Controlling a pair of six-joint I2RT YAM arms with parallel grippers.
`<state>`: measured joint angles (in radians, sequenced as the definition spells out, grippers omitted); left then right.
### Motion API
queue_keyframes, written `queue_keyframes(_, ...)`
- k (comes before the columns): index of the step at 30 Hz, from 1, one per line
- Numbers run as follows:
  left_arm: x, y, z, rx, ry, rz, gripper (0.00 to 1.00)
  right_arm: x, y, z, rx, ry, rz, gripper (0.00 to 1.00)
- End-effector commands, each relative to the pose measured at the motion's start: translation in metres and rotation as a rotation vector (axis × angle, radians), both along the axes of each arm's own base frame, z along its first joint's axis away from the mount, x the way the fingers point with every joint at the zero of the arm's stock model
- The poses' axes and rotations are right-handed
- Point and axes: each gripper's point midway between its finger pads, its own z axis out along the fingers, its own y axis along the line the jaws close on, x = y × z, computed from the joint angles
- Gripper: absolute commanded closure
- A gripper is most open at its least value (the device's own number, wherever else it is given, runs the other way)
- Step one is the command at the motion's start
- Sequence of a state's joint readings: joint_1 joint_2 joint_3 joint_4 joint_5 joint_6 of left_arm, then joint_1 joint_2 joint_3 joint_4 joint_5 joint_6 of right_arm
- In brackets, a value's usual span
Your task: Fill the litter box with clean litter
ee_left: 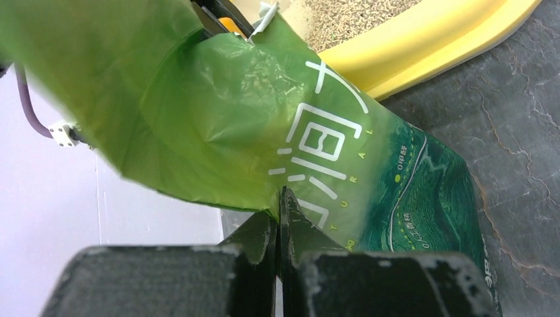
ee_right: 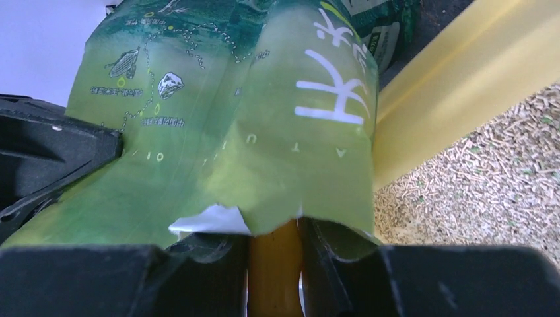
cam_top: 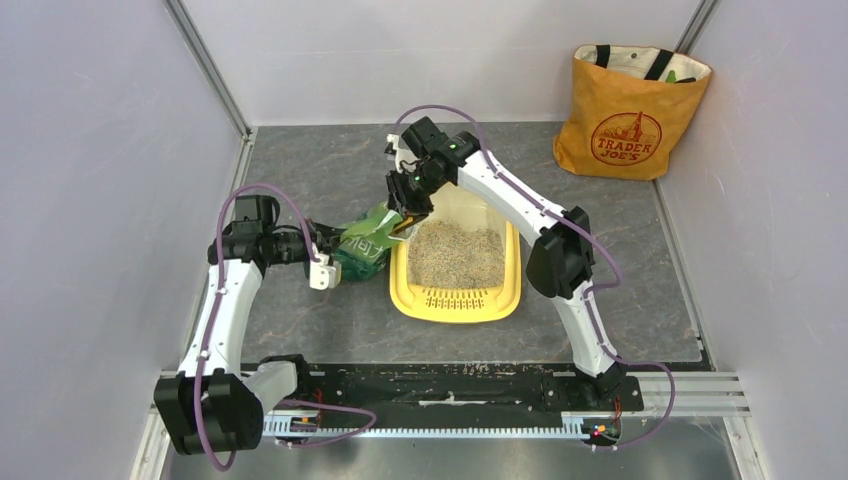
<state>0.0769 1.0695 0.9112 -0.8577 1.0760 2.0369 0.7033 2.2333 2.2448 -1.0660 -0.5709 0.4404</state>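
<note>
Litter box (cam_top: 455, 314), a yellow rectangular plastic tray w/ rounded corners and wide rim, sits mid-bench, long side running near-to-far, slotted grate (cam_top: 455, 298) at its near end. Clean litter (cam_top: 455, 255), grey-beige granules, covers most of the floor of the litter box, from approx. the grate up toward the far end. The bench (cam_top: 320, 170) is dark grey w/ a marbled look.

A crinkly green printed plastic bag (cam_top: 362, 250) hangs between the two arms, just left of the litter box, its torn mouth up at the far-left corner over the rim. The clean litter lies to the right of that mouth in the right wrist view.

The left gripper (ee_left: 280, 206) is clamped tight on the bag's other end, left of the tray, fingers pressed together w/ only film between them.

The right gripper (ee_right: 276, 232) is at the torn mouth. Its fingers are closed on an orange-yellow plastic bar (ee_right: 274, 277) that fills the gap between them. The bag's torn edge drapes over the fingertips; can't tell if the film is pinched too, or what tool the bar belongs to.

An orange canvas tote bag (cam_top: 625, 115) w/ black straps stands in the far-right corner, well apart from the tray.
</note>
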Motion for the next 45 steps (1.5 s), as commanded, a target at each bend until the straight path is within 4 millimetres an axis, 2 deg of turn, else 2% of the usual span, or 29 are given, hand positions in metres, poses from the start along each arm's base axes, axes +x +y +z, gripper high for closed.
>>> queue_keyframes(1,0.006,-0.017,0.036,0.033,-0.392,-0.206,0.98,-0.014,0.011,-0.026,-0.043,0.047,0.044,1.0)
queue_keyframes(3,0.008,-0.017,0.031,0.039,-0.379,-0.205,0.98,-0.019,0.021,-0.029,-0.002,0.073,0.07,1.0)
queue_keyframes(6,0.01,-0.016,0.024,0.047,-0.365,-0.202,0.98,-0.024,0.034,-0.022,0.094,0.066,0.142,1.0)
queue_keyframes(13,0.017,-0.013,0.009,0.057,-0.356,-0.19,0.98,-0.03,0.055,0.024,0.394,-0.021,0.227,1.0)
queue_keyframes(18,0.022,-0.011,0.005,0.06,-0.35,-0.172,0.98,-0.031,0.059,0.047,0.537,-0.061,0.257,1.0)
queue_keyframes(21,0.025,-0.01,0.002,0.063,-0.349,-0.156,0.98,-0.027,0.06,0.069,0.648,-0.06,0.229,1.0)
queue_keyframes(26,0.03,-0.008,0.0,0.057,-0.348,-0.133,0.98,-0.029,0.052,0.093,0.73,-0.073,0.226,1.0)
queue_keyframes(32,0.039,-0.005,-0.002,0.052,-0.333,-0.095,0.98,-0.03,0.031,0.113,0.764,-0.112,0.202,1.0)
queue_keyframes(39,0.044,-0.001,-0.007,0.058,-0.324,-0.074,0.98,-0.016,-0.001,0.115,0.75,-0.124,0.121,1.0)
queue_keyframes(45,0.051,0.0,-0.003,0.036,-0.342,-0.047,0.98,-0.004,-0.027,0.106,0.735,-0.117,0.054,1.0)
